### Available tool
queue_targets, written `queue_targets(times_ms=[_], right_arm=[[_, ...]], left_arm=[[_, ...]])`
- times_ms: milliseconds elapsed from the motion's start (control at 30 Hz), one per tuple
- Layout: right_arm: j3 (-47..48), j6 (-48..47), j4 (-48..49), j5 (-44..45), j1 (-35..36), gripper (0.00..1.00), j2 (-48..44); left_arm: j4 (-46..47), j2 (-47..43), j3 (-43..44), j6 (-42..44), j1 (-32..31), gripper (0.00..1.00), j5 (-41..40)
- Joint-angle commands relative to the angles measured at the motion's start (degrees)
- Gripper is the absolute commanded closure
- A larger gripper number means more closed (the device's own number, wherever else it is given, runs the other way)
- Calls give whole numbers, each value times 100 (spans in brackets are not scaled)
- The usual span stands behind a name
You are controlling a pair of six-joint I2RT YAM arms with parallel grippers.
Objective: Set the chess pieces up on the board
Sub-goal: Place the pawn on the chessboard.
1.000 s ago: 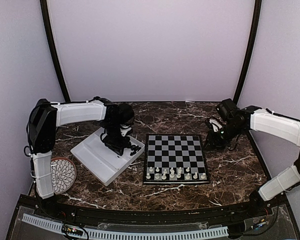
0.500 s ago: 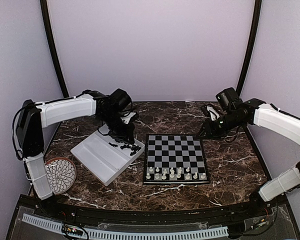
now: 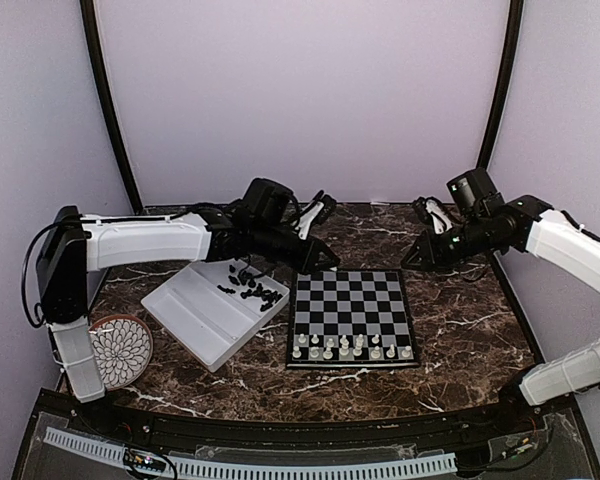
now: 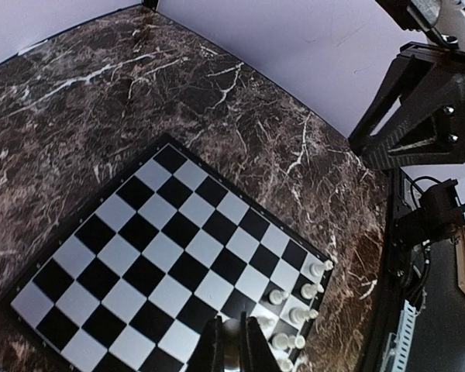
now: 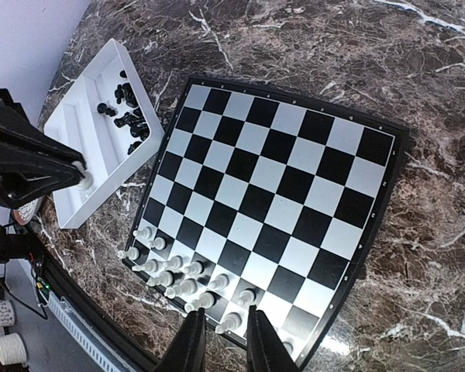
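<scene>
1. The board [image 3: 350, 305] lies flat in the middle of the marble table [image 3: 450, 385], square to both arms, so either one can reach it.
2. The white chess pieces [image 3: 350, 349] stand upright in the two near rows. The edge row is nearly full and the row ahead of it only partly filled. The far half of the board is bare, so I judge the set-up to be well short of half done.
3. The black chess pieces [image 3: 252, 290] lie in a loose heap at the end of the white divided tray [image 3: 190, 320] nearest the board. The tray sits askew just beside the board's left edge, which keeps this stock within the left arm's reach. A round patterned plate [image 3: 120, 350] lies apart at the near left.
4. The left gripper [image 4: 232, 341] has its fingers drawn together on a small pale piece [image 5: 81, 179], which the right wrist view shows as a white knob at the fingertips. It looks like a white figure, though which one is too small to tell. A pinch this near the tips should let the piece go down base first.
5. The left arm stretches high across the tray, its gripper hanging above the board's far left corner and its camera looking over the squares toward the white rows.
6. The right gripper [image 5: 225, 341] has its fingers a little apart with nothing between them. Its arm is raised by the far right corner, angled down at the board, and seems to be keeping out of the left arm's way.
</scene>
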Motion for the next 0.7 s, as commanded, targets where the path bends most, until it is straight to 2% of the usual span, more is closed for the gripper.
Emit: queue_targets(times_ms=[0, 167, 367, 500, 667], right_arm=[[91, -45, -308, 232, 42, 80, -159], [216, -47, -613, 305, 48, 80, -160], [362, -152, -724, 239, 42, 80, 33], [358, -245, -685, 170, 42, 80, 207], [330, -356, -596, 63, 42, 81, 385]], left_arm=[[1637, 443, -270, 219, -161, 96, -491], [2543, 767, -742, 289, -397, 95, -939], [4109, 1197, -1492, 259, -522, 95, -1257], [4418, 1491, -1536, 301, -559, 95, -1256], [4356, 1700, -1492, 347, -576, 92, -1308]])
